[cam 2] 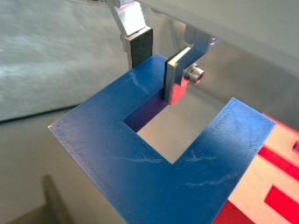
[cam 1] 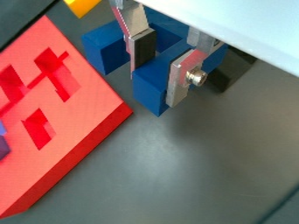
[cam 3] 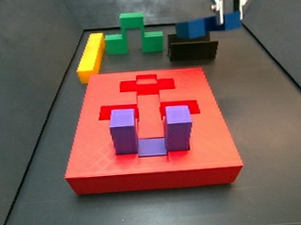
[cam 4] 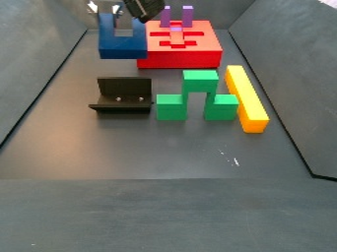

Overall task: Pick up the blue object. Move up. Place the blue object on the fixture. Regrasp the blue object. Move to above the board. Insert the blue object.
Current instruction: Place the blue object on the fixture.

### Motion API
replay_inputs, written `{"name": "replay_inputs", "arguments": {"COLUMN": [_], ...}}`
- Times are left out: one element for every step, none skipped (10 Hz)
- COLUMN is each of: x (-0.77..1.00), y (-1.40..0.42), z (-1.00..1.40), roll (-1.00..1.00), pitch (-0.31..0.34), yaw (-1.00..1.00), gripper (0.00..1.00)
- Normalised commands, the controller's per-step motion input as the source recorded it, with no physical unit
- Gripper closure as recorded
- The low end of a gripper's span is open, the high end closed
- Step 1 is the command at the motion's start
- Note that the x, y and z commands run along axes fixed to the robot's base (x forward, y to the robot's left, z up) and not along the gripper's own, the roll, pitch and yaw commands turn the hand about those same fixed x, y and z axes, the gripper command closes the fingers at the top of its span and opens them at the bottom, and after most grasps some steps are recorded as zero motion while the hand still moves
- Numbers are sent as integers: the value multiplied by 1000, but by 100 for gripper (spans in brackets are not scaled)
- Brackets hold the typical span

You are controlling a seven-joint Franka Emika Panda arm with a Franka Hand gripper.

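The blue object [cam 2: 176, 149] hung clamped by one prong in your gripper [cam 2: 158, 70] jaws, directly above the fixture [cam 4: 121, 96].

Even overhead light is washing the scene. The gripper [cam 2: 160, 59] is showing glare on its silver fingers [cam 1: 181, 77]; beneath it the blue block [cam 2: 176, 149] is looking soft, slightly blurred.
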Motion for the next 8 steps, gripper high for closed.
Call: {"name": "replay_inputs", "arguments": {"x": [469, 483, 500, 546, 549, 523, 397, 220], "y": [354, 286, 323, 337, 277, 343, 426, 537], "z": [329, 314, 274, 94, 11, -20, -246, -474], "roll": [-1000, -980, -791, -400, -277, -154, -71, 0], "pitch": [0, 0, 0, 40, 51, 29, 43, 54], "yaw": [-114, -177, -251, -454, -591, -589, -560, -503], "gripper": [100, 100, 100, 100, 100, 100, 100, 100]}}
